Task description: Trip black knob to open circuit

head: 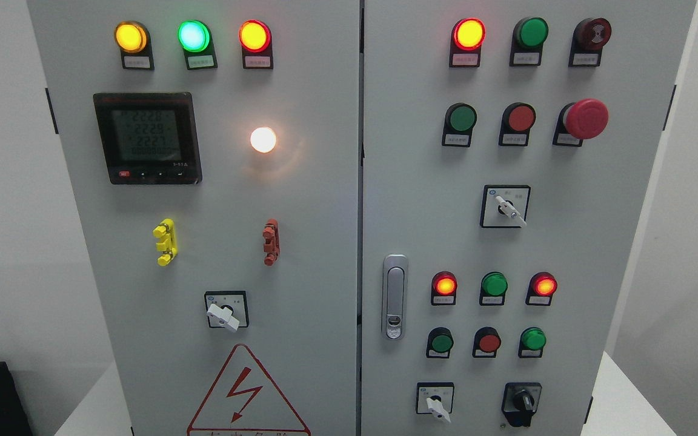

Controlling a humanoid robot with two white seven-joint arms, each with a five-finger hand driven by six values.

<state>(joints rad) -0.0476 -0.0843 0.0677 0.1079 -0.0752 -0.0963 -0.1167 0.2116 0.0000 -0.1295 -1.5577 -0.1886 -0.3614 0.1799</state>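
Head view squarely faces the cabinet (325, 242); black knob (521, 401) sits low right, within reach, untouched. Neither hand shows, so finger state cannot be told.

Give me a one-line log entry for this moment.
hands: none in view | black knob: lower right of cabinet, untouched | stage: approach not begun

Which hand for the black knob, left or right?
Right, probably. Neither hand is in view, but the black knob sits at the lower right of the right-hand door, on the side the right arm enters from.
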